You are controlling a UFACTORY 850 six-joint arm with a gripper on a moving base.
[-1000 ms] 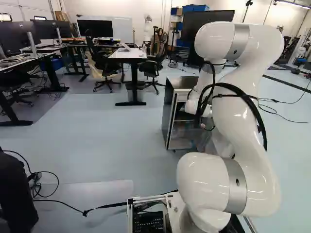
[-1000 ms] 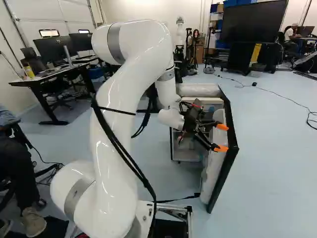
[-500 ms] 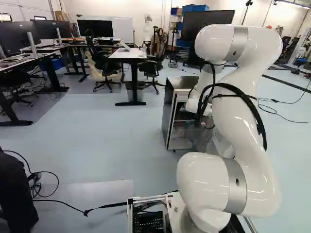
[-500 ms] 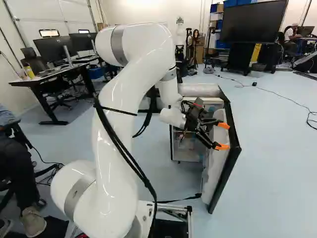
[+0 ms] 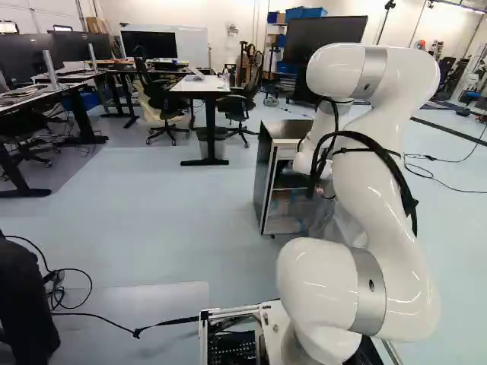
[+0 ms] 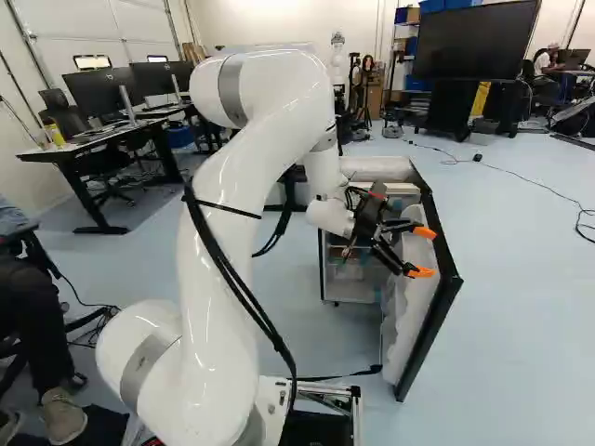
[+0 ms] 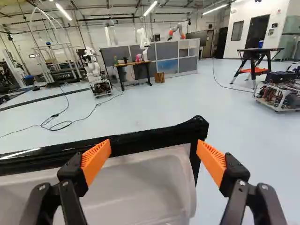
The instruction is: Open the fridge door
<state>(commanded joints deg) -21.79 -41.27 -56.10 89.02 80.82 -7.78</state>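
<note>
In the right base view my gripper (image 6: 424, 252) is at the inner side of the fridge door (image 6: 431, 321), near its top, fingers spread and pointing across it. The door stands open at an angle to the fridge body (image 6: 376, 168), white lining facing the arm. The fridge (image 5: 266, 179) shows its dark side wall in the left base view, where the arm hides the gripper. Seen from the wrist, the gripper (image 7: 154, 149) is open, with the door's black rim (image 7: 136, 141) and white lining (image 7: 140, 185) between and beyond the fingers. Whether a finger touches the door, I cannot tell.
A desk (image 5: 204, 85) with chairs is beyond the fridge to the left. Another robot (image 7: 93, 75) stands past the door, near loose floor cables (image 7: 56, 123). A wheeled machine (image 7: 281, 93) is across the floor. A seated person (image 6: 46, 344) is left of the arm's base.
In the right base view the door has swung a little wider, away from the fridge body. My arm and open gripper have shifted the same way, rightwards. The base has not moved.
</note>
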